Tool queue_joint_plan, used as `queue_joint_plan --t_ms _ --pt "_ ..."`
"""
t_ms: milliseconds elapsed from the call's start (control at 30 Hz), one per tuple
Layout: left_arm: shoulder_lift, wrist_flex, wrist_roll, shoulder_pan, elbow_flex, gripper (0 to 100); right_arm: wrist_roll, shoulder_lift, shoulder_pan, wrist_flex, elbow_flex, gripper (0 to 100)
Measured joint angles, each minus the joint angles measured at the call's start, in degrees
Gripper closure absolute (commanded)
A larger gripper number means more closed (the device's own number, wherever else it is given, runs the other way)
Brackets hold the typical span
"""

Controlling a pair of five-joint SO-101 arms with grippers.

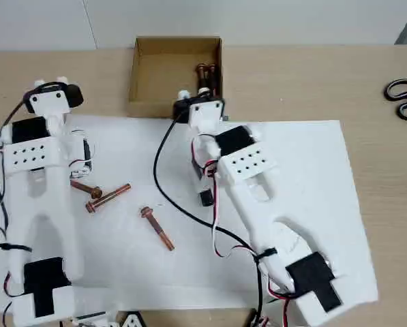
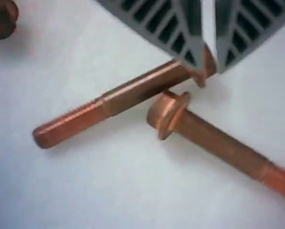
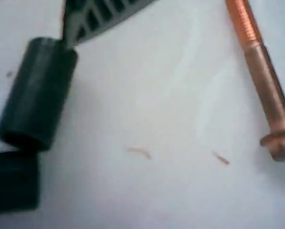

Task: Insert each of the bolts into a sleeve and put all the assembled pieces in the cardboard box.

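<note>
My left gripper (image 2: 209, 64) is low over the white sheet and above the head end of a copper bolt (image 2: 109, 102) that lies flat. A second bolt (image 2: 214, 140) lies with its head almost touching the first. In the high view these two bolts (image 1: 101, 194) lie beside the left arm (image 1: 36, 153), and a third bolt (image 1: 157, 228) lies apart, nearer the middle. A black sleeve (image 3: 37, 95) lies on the sheet, with my right gripper (image 3: 70, 36) touching one end. The cardboard box (image 1: 155, 68) at the back holds assembled pieces (image 1: 206, 73).
A white sheet (image 1: 312, 177) covers the table's middle. The right arm (image 1: 247, 163) reaches from the front right toward the box. Black cables (image 1: 163, 177) trail over the sheet. Scissors (image 1: 404, 95) lie at the far right. A dark block (image 3: 13, 186) sits by the sleeve.
</note>
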Motion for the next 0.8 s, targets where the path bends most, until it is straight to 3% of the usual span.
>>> queue_joint_plan --t_ms 400,800 --pt "0.00 -1.67 0.79 0.53 0.00 100 -0.18 7.12 -2.73 0.09 0.00 86.2" --pt "0.00 -1.67 0.79 0.53 0.00 100 -0.18 12.31 -2.73 -6.68 0.00 86.2"
